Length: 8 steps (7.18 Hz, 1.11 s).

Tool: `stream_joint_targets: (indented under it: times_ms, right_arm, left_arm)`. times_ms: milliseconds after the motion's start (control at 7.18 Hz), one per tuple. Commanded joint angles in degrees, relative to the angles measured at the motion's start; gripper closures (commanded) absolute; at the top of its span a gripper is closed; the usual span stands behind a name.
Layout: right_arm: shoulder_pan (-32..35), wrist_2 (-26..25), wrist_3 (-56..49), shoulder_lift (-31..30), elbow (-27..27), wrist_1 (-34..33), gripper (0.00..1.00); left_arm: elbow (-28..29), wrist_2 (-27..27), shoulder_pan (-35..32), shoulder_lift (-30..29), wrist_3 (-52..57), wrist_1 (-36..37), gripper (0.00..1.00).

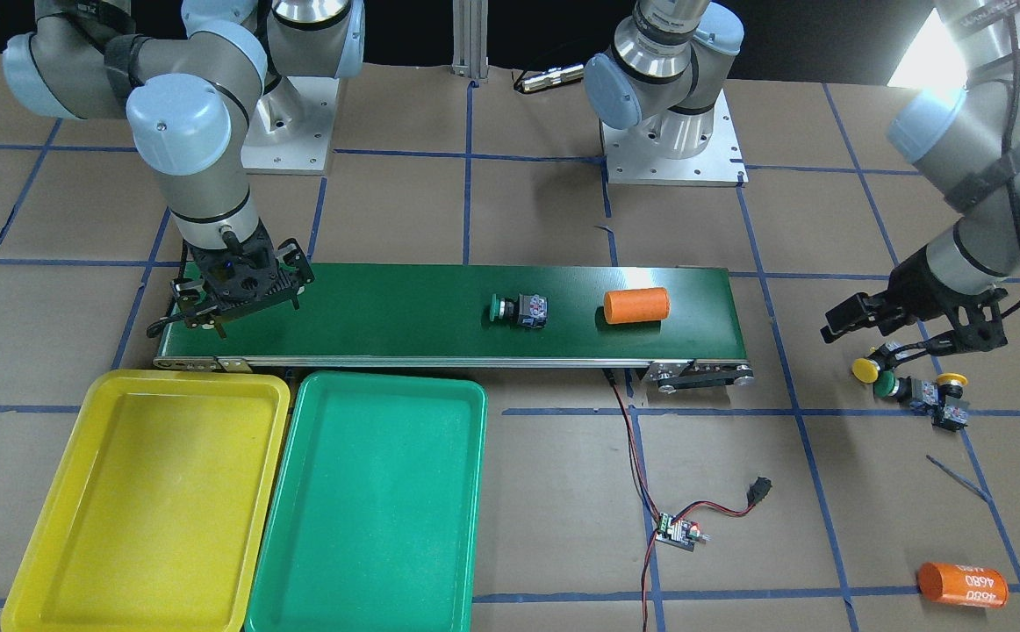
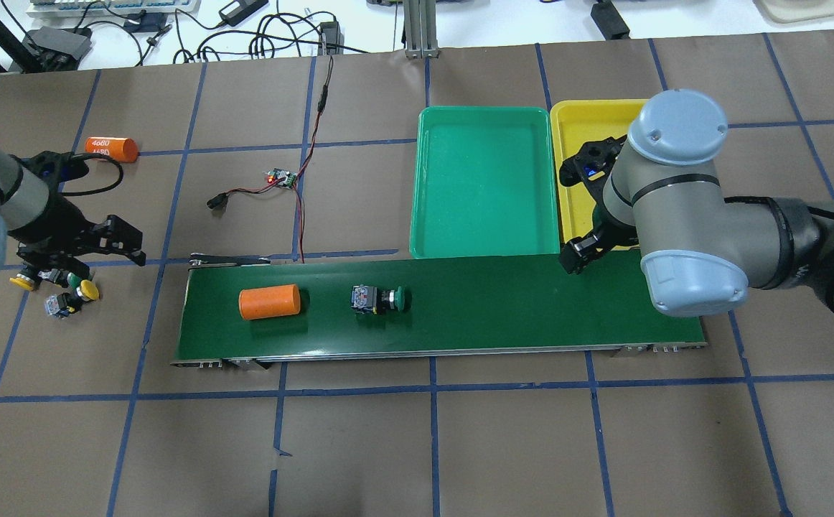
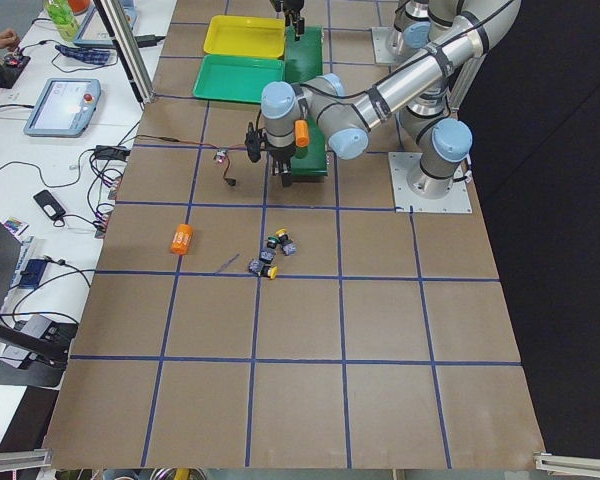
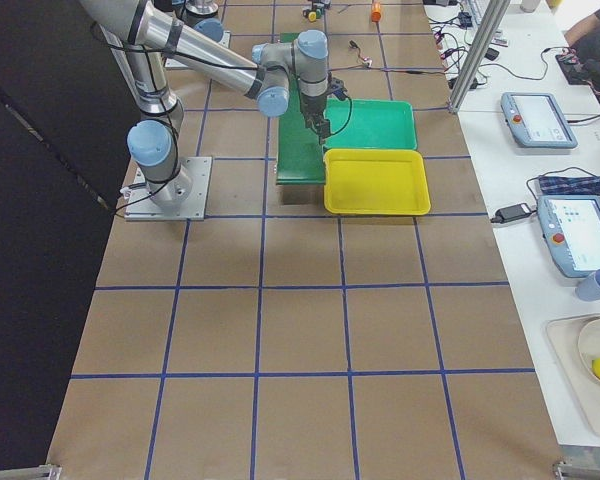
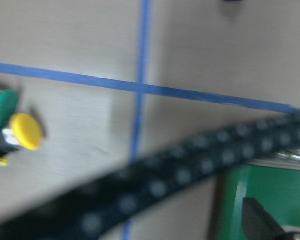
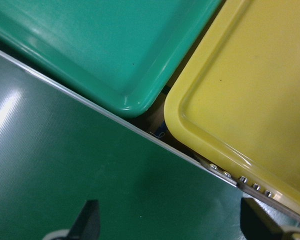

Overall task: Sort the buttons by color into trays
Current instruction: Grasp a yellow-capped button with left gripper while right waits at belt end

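Black fingers [image 6: 90, 222] of the right gripper [image 1: 242, 298] stand spread wide with nothing between them. They hang low over one end of the dark-green conveyor belt [image 1: 405, 316], near where the two tray corners meet the belt's edge. Past that edge, on the side away from the robot, the yellow tray [image 1: 150, 500] and green tray [image 1: 369, 500] lie side by side and close together, with the yellow one at the outer end. The left gripper [image 1: 887, 341] is off the belt's opposite end, its fingers likewise spread and gripping nothing. It hovers well above a cluster of three buttons on the brown paper-covered table [image 1: 519, 219]. The cluster is a yellow-capped button [image 1: 865, 369], a green-capped button [image 1: 887, 384] just beside it, and a second yellow-capped button [image 1: 951, 381] a little apart, all three tipped over. No finger touches the nearest one; the left wrist view is blurred and shows only one green and one yellow cap. The fourth button [image 1: 519, 309], green-capped, lies on its side near mid-belt with its cap pointing toward the right gripper's end. An orange cylinder [image 1: 636, 305] lies on the belt near it, on the left arm's side, not touching. A second orange cylinder [image 1: 962, 584], printed with digits, lies on the table well apart from the cluster. A small circuit board [image 1: 677, 531] with red-black wires sits on the table beyond the belt. All four buttons lie outside the trays.
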Motion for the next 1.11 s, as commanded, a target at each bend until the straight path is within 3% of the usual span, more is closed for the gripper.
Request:
stream_joint_targets:
  times_ms: [0,418,975]
  right_arm:
    - [0.0,0.8,-9.2,-1.9,2.0,0.5,0.00]
    - [0.1,2.5,-18.9,-4.9,6.3,0.8,0.00]
    - [0.1,2.9,-43.5,-6.5,9.1,0.4,0.00]
  left_arm:
    - [1.5,0.1,4.4,-6.4,1.1,5.8,0.00]
    - [1.7,0.3,4.5,-9.0,-1.4,6.3,0.00]
    - [1.6,1.9,4.7,-10.0,-0.9,6.4,0.00]
